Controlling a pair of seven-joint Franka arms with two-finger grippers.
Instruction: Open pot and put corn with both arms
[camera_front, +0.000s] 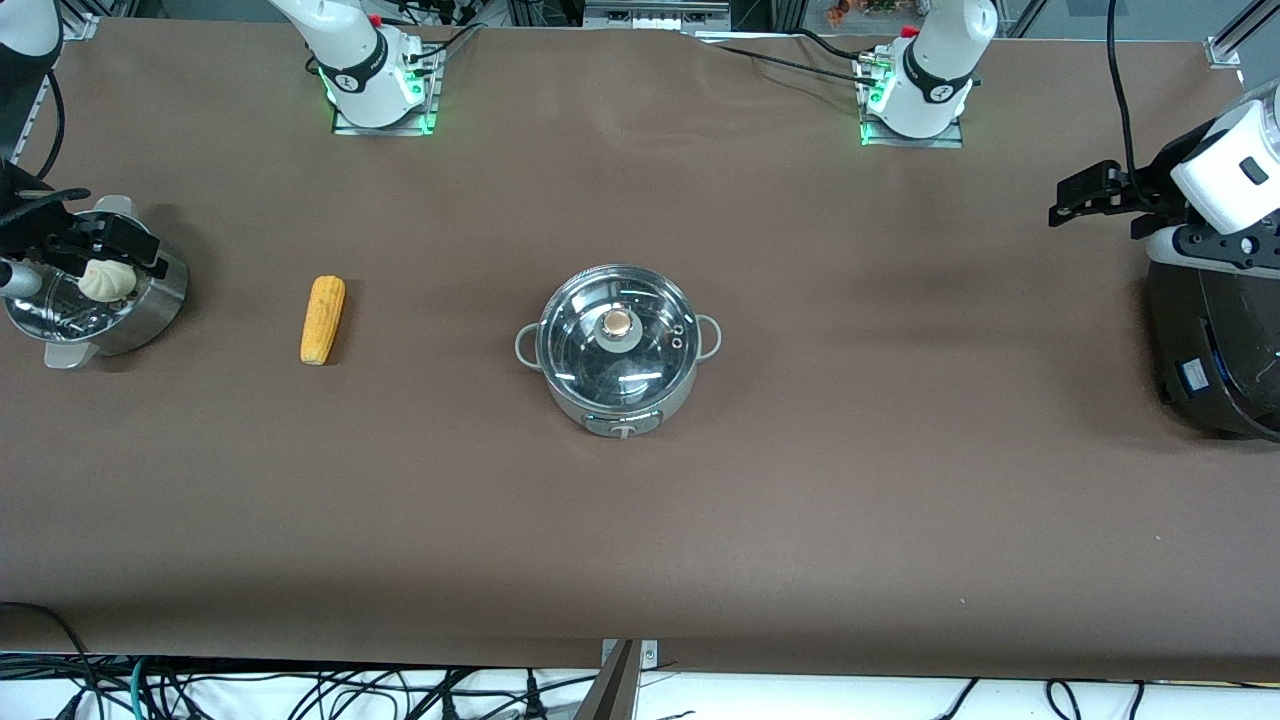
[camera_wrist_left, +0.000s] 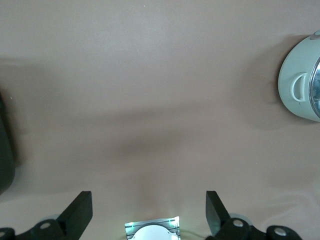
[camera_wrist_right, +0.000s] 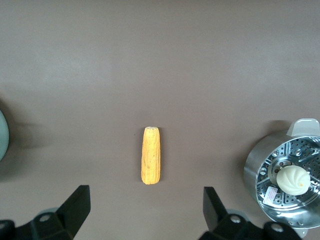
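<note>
The pot (camera_front: 617, 350) stands at the middle of the table, its glass lid on and the tan knob (camera_front: 617, 324) on top. Its edge shows in the left wrist view (camera_wrist_left: 300, 90). The corn (camera_front: 323, 319) lies on the table between the pot and the right arm's end, and also shows in the right wrist view (camera_wrist_right: 151, 162). My right gripper (camera_front: 125, 245) hangs open and empty in the air over the steamer basket; its fingers stand wide apart (camera_wrist_right: 146, 195). My left gripper (camera_front: 1075, 195) hangs open and empty near the black cooker, its fingers wide apart (camera_wrist_left: 147, 200).
A perforated steel steamer basket (camera_front: 150, 300) with a white bun (camera_front: 108, 280) stands at the right arm's end; it also shows in the right wrist view (camera_wrist_right: 260, 175). A large black cooker (camera_front: 1215, 340) stands at the left arm's end. Cables lie below the table's front edge.
</note>
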